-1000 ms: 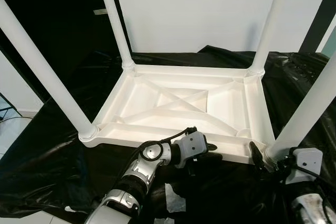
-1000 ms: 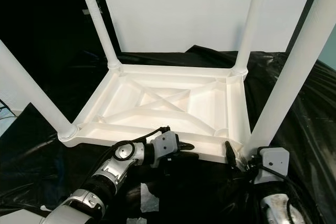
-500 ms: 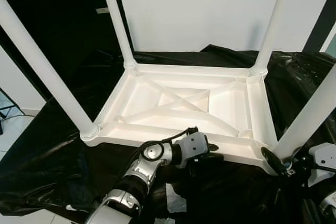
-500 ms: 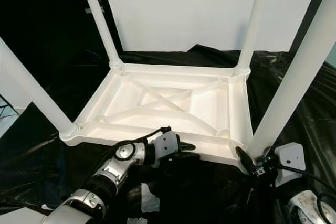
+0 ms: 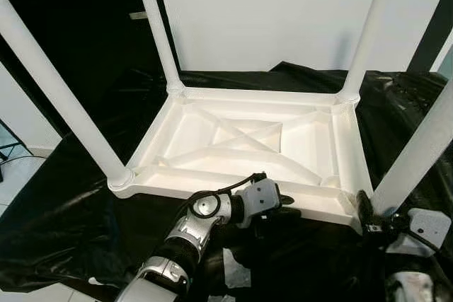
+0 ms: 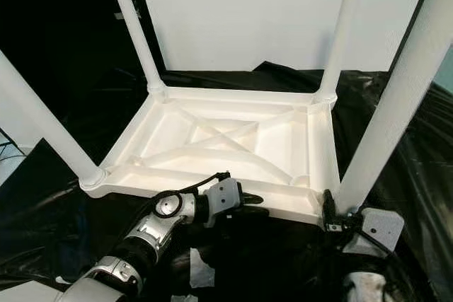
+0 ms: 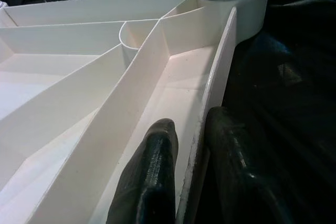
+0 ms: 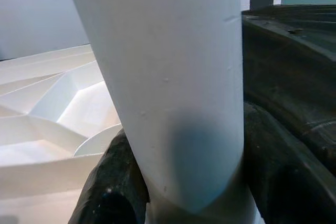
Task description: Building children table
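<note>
A white plastic children's table (image 5: 248, 139) lies upside down in the middle of the frame on black plastic sheeting (image 5: 64, 224), its ribbed underside facing up with two diagonal braces crossing at the centre. Four round white legs stand up from its corners: the far left leg (image 5: 157, 26) and far right leg (image 5: 368, 30) rise against a white wall panel (image 5: 269, 12) at the top of the frame, the near left leg (image 5: 60, 93) runs from the left edge down to its socket, and the near right leg (image 5: 417, 153) climbs out of the lower right corner. The left tool (image 5: 277, 204), at lower centre, grips the table's near rim; in the left wrist view one black finger (image 7: 149, 177) sits inside the rim wall and the other outside it, both pressed to the thin white edge. The right tool (image 6: 328, 211), at lower right, is closed around the base of the near right leg, whose white tube in the right wrist view sits between two black fingers (image 8: 107, 187) touching it on either side. A scrap of white paper (image 5: 237, 268) lies on the sheeting below the left arm. No writing or brand marks can be read anywhere.
</note>
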Robot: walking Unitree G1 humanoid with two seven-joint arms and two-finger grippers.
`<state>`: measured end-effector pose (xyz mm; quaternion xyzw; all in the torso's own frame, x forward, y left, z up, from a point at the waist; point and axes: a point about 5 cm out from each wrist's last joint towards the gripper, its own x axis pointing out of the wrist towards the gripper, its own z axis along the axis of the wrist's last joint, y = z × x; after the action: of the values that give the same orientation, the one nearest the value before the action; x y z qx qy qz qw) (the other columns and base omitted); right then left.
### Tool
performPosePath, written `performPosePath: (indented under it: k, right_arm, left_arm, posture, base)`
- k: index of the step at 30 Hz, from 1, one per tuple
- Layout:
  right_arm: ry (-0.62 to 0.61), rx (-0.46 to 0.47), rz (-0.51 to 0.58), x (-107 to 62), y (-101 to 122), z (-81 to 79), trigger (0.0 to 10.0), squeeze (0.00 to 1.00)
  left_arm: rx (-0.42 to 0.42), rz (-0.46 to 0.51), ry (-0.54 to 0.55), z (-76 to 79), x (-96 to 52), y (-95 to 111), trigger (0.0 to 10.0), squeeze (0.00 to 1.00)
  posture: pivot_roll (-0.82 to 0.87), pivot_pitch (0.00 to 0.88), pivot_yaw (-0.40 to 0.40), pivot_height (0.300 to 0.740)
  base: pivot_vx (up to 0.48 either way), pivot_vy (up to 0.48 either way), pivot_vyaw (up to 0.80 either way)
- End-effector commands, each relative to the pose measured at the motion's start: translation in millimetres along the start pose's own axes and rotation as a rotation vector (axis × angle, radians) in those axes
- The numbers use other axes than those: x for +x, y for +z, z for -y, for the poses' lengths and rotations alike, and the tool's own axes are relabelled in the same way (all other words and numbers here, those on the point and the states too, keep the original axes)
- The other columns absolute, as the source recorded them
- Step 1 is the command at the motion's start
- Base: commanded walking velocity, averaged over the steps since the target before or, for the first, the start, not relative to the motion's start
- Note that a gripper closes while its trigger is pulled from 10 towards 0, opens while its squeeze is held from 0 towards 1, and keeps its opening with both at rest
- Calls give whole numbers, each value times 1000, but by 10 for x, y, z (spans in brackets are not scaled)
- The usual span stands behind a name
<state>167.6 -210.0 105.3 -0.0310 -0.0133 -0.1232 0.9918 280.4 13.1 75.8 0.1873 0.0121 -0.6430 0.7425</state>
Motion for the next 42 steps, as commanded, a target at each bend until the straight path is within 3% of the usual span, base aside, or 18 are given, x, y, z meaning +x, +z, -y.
performPosePath:
  k: [1,5,6,7,8,11,12,16,17,21,24,30,31,32,33,37,42]
  right_arm:
    - [-12,3,-98,-63,-161,-5,0,0]
    - [-5,-26,-94,-40,-162,-7,0,0]
    - [10,-49,-90,-27,-162,-10,3922,0]
    - [10,-49,-90,-27,-162,-10,3922,0]
    - [21,-69,-87,-18,-162,-25,10000,0]
    - [56,-95,-76,0,-152,-62,10000,0]
    - [76,-94,-68,5,-143,-83,10000,1000]
    - [169,-100,-37,70,-80,-72,10000,1000]
    - [210,-114,-22,100,-49,-48,10000,0]
    - [335,-164,1,145,34,64,10000,0]
    - [364,-179,3,145,51,97,10000,0]
    - [545,-187,-59,111,65,167,10000,0]
    - [576,-184,-74,107,60,171,1137,0]
    - [576,-184,-74,107,60,171,1137,0]
    - [600,-198,-73,103,64,176,0,0]
    - [586,-198,-73,121,61,210,0,0]
    - [424,-171,-58,147,35,221,0,0]
  left_arm:
    - [-109,-130,110,138,-35,-318,10000,0]
    - [-107,-131,104,141,-32,-317,10000,0]
    - [-106,-131,104,137,-30,-314,10000,0]
    - [-106,-131,104,137,-30,-314,10000,0]
    - [-105,-131,105,134,-27,-311,10000,0]
    - [-105,-129,107,131,-21,-306,10000,0]
    - [-106,-128,107,132,-19,-304,10000,0]
    - [-109,-128,108,144,-16,-310,10000,0]
    - [-111,-129,107,151,-16,-314,10000,0]
    - [-112,-127,106,155,-12,-311,10000,0]
    - [-112,-127,107,152,-12,-310,10000,0]
    - [-112,-129,106,149,-24,-316,10000,0]
    - [-112,-130,104,153,-26,-319,10000,0]
    - [-112,-130,104,153,-26,-319,10000,0]
    - [-112,-130,103,154,-27,-321,10000,0]
    - [-112,-129,103,152,-28,-319,10000,0]
    - [-111,-129,102,153,-30,-319,10000,0]
  posture:
    - [-127,0,69,740]
    - [-129,0,70,740]
    - [-129,0,70,740]
    - [-129,0,70,740]
    - [-129,0,69,740]
    - [-129,0,67,740]
    - [-128,0,67,740]
    - [-132,0,65,740]
    - [-134,0,66,740]
    - [-131,0,66,740]
    - [-131,0,66,740]
    - [-135,0,70,740]
    - [-136,0,71,740]
    - [-136,0,71,740]
    - [-135,0,71,740]
    - [-132,0,71,740]
    - [-130,0,67,740]
  base:
    - [0,0,0]
    - [0,0,0]
    - [0,0,0]
    - [0,0,0]
    - [0,0,0]
    - [0,0,0]
    - [0,0,0]
    - [0,0,0]
    - [0,0,0]
    - [0,0,0]
    - [0,0,0]
    - [0,0,0]
    - [0,0,0]
    - [0,0,0]
    - [0,0,0]
    - [0,0,0]
    - [0,0,0]
